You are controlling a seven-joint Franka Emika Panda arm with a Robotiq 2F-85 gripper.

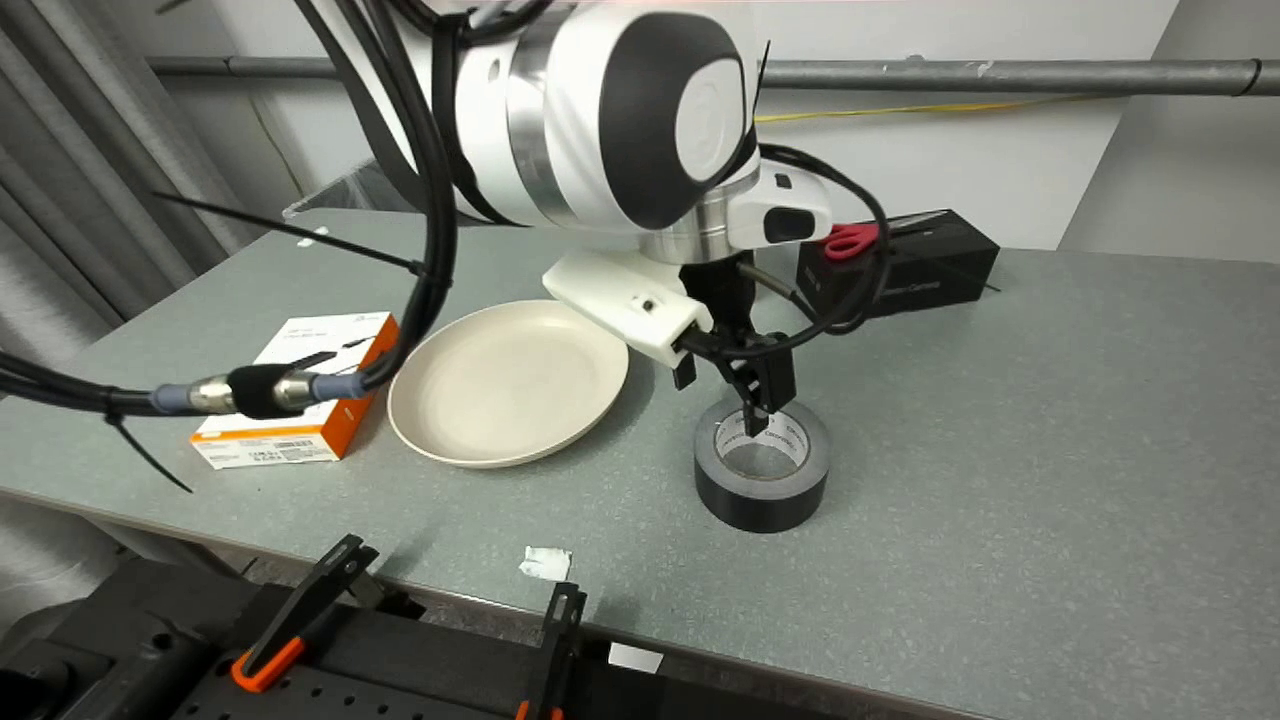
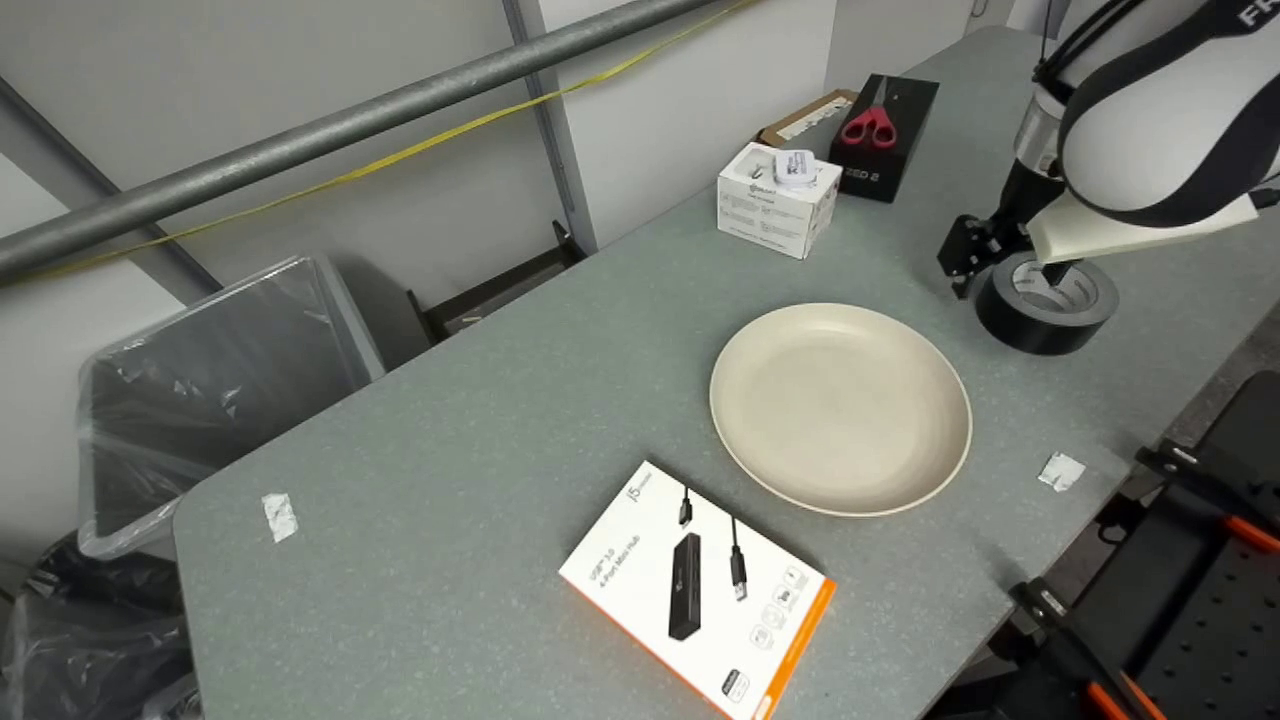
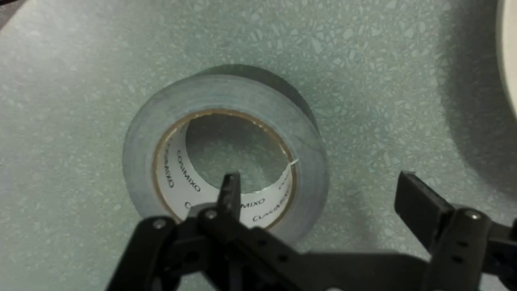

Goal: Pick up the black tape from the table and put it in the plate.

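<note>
On the table, black tape, spread pincer above, plate nearby.

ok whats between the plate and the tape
The wrist view shows bare table between the plate and black tape, with one finger of the pincer above it.

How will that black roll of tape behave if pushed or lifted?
Lying flat on the table, the black tape would probably slide rather than roll. Its thick band of wound layers suggests something stiff and fairly heavy. Being an open ring, it might tilt if held at one side.
</note>
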